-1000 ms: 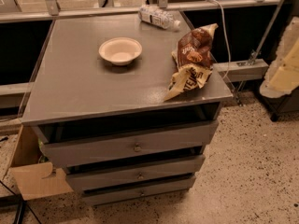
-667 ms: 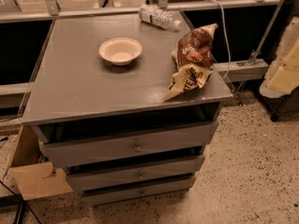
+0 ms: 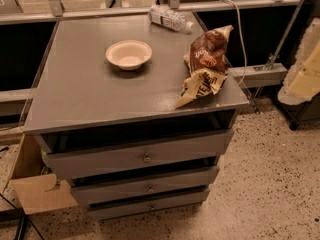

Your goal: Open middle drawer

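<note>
Below frame centre, the middle drawer (image 3: 150,185) sits between the other two fronts of the cabinet (image 3: 80,99); at the right edge, well apart, hangs the pale gripper (image 3: 301,71), its grip state impossible to tell

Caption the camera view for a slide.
Three-drawer grey cabinet topped with bowl, bottle and snack bag; pincer off at the right edge, far from the middle drawer.

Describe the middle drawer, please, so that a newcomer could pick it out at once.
On the grey cabinet carrying a bowl, well away from the pale tool at the picture's right edge, three drawer fronts stack. The middle drawer is second down: shorter than the top drawer, taller than the bottom drawer.
</note>
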`<action>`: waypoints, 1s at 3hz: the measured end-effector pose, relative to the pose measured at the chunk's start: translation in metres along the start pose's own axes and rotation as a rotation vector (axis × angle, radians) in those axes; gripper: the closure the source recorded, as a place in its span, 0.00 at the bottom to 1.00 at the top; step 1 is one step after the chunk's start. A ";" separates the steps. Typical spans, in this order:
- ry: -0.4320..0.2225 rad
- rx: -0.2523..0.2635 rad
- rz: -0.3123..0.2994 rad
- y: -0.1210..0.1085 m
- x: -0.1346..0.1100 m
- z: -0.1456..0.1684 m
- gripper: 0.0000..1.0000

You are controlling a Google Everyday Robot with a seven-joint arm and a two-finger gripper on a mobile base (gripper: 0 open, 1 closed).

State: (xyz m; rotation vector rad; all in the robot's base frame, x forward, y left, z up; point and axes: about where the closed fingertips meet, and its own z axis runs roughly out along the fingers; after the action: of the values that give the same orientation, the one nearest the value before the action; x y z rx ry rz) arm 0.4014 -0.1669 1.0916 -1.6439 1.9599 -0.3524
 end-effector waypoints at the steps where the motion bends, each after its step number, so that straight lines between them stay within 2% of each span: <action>1: 0.000 0.000 0.000 0.000 0.000 0.000 0.00; 3: 0.000 0.000 0.000 0.000 0.000 0.000 0.00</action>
State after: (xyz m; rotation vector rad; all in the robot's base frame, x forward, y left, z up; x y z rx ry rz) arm 0.4014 -0.1669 1.0916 -1.6439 1.9599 -0.3524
